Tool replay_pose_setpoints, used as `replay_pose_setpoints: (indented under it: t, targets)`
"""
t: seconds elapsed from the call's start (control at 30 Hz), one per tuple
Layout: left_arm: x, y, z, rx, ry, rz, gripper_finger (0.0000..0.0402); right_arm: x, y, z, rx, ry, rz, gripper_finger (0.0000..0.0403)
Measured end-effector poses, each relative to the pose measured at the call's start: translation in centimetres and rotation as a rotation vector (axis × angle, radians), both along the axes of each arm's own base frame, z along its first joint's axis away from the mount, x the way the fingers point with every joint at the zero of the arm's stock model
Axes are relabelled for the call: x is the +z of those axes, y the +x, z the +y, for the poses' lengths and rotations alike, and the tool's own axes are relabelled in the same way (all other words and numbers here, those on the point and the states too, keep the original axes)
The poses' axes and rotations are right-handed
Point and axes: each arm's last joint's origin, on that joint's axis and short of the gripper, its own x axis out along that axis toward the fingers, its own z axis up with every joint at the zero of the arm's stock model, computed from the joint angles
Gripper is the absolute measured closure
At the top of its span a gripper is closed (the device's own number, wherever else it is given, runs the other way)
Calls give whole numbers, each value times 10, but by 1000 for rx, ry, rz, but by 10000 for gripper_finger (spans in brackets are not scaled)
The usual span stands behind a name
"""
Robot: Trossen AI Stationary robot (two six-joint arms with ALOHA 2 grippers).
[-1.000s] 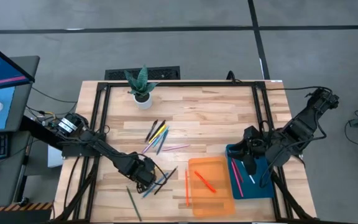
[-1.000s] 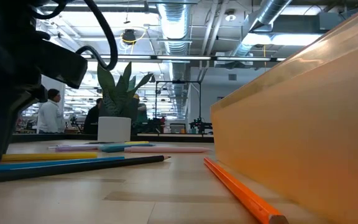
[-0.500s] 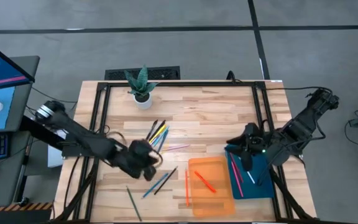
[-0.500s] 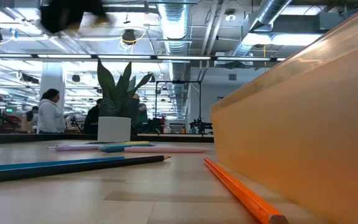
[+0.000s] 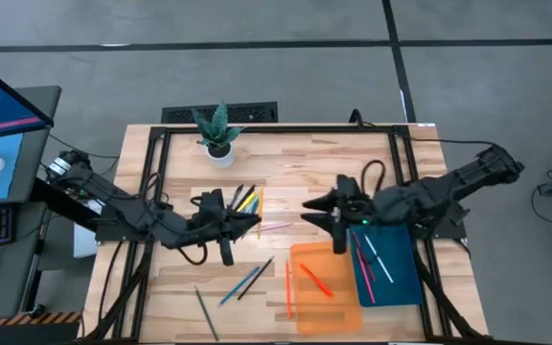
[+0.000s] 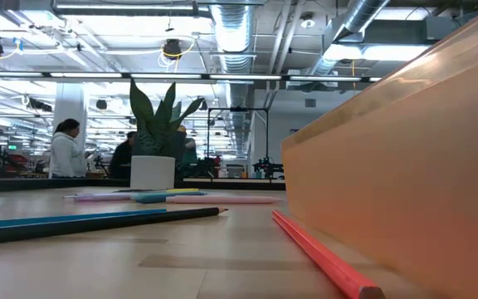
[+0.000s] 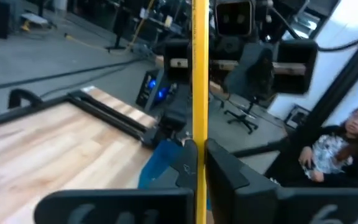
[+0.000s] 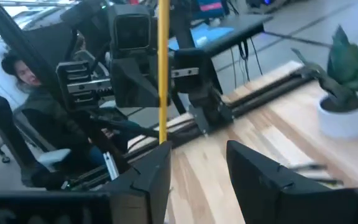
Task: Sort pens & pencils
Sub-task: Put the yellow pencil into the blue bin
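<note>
Fingers [image 7: 229, 171] of the left gripper [image 5: 253, 220] clenched on one yellow pencil [image 7: 199, 74], upright between them. Fingers [image 8: 260, 171] of the right gripper [image 5: 310, 205] parted, grasping nothing.

Counted in the high view: one orange tray [image 5: 338, 307] with one red stick [image 5: 312, 280] inside and one orange stick [image 5: 287, 286] on the desk [image 5: 305, 163] just beside its left rim. One blue tray [image 5: 405, 278] at lower right with at least two sticks, pink [image 5: 361, 276] and white [image 5: 379, 257]. One loose cluster [image 5: 241, 203] of several at frame centre. Three more at lower left: blue [image 5: 241, 283], black [image 5: 259, 276], green [image 5: 206, 311].

Both arms stretched high toward mid-desk, tips facing each other, close but apart.

One potted plant [image 5: 218, 144] at the desk's top edge, well clear of both arms. One seated person [image 7: 340, 149] beyond the desk.
</note>
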Motion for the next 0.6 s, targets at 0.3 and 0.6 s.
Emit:
replay_pose_setpoints:
  t: [0.3, 0.6]
  targets:
    - [2, 3, 7, 18, 24, -11, 398, -6, 39, -30, 27, 1, -88, 159]
    - [1, 5, 10, 26, 28, -4, 400, -8, 69, -42, 113, 7, -110, 154]
